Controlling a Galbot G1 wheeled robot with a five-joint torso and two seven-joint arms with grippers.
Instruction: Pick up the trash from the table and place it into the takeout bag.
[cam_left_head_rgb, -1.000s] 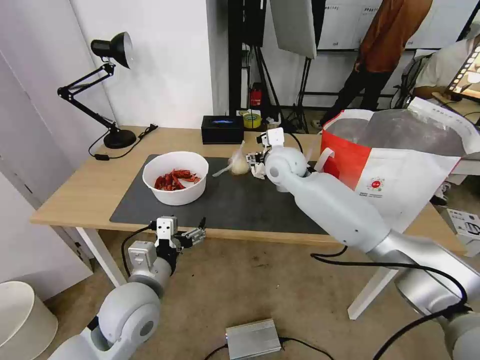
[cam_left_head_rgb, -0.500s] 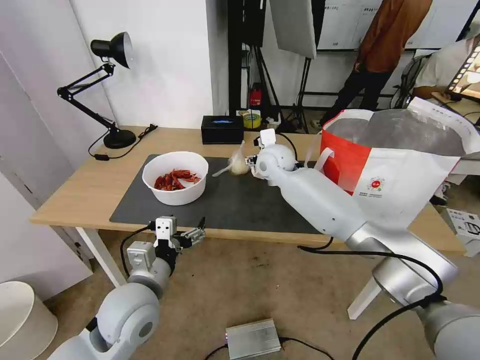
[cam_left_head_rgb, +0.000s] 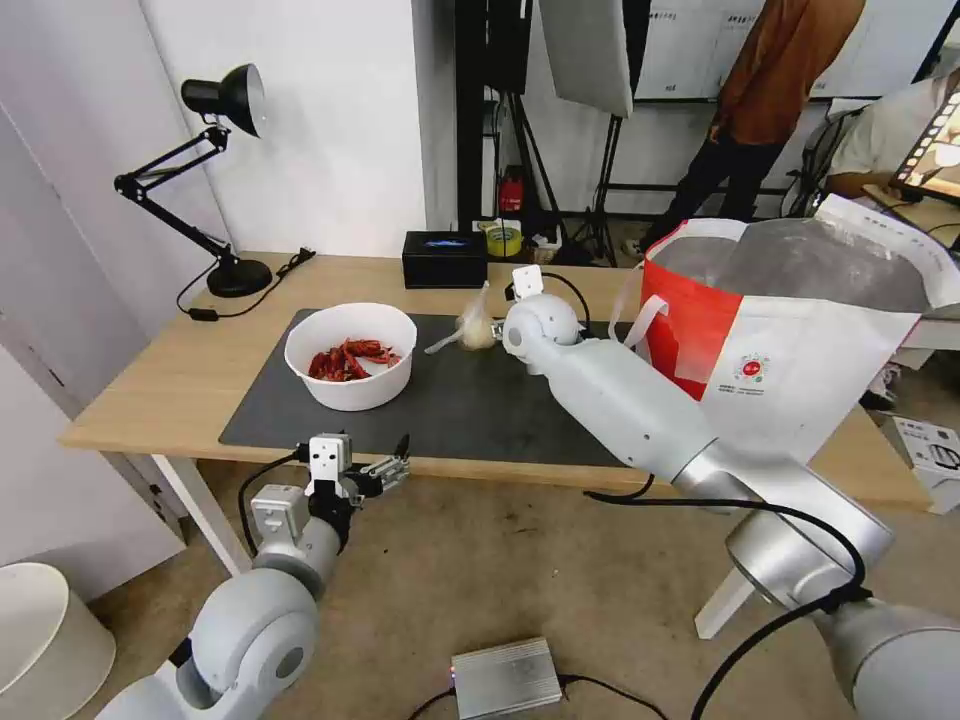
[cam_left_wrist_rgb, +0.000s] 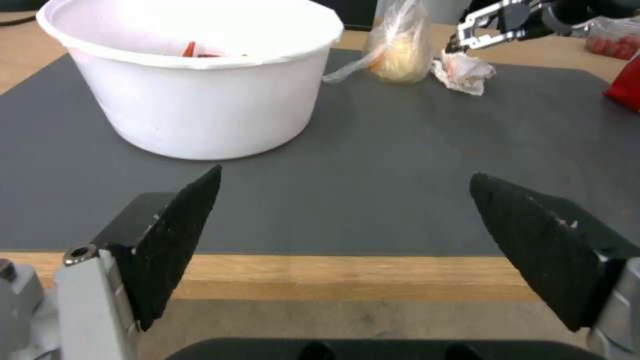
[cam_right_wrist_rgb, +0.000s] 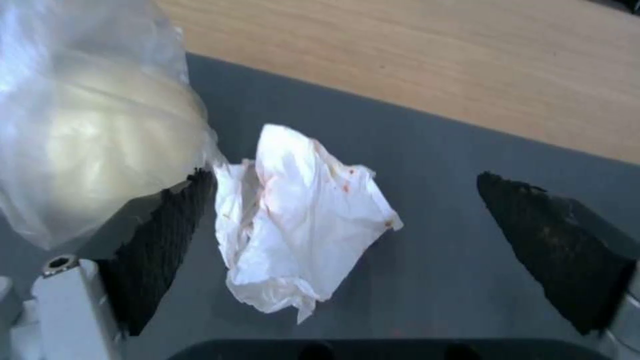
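On the table (cam_left_head_rgb: 150, 380), a white bowl (cam_left_head_rgb: 350, 355) of red shells stands at the left of the dark mat (cam_left_head_rgb: 460, 400). A knotted clear bag (cam_left_head_rgb: 478, 325) lies at the mat's far edge. Just beside the bag is a crumpled white tissue (cam_right_wrist_rgb: 300, 225). My right gripper (cam_right_wrist_rgb: 347, 176) is open and low over the tissue, one finger on each side, with its left finger (cam_right_wrist_rgb: 167, 225) against the bag (cam_right_wrist_rgb: 87, 125). The takeout bag (cam_left_head_rgb: 800, 340) stands open at the table's right. My left gripper (cam_left_wrist_rgb: 345, 174) hangs open at the table's near edge, before the bowl (cam_left_wrist_rgb: 193, 75).
A black desk lamp (cam_left_head_rgb: 215, 180) and a black box (cam_left_head_rgb: 445, 258) stand along the far edge of the table. A clear box with red scraps (cam_left_wrist_rgb: 610, 37) lies by the takeout bag. On the floor are a silver box (cam_left_head_rgb: 505, 678) and a white bin (cam_left_head_rgb: 45, 640).
My right arm has stretched further left and lower across the mat, bringing its wrist up to the knotted bag. The left arm has stayed in place.
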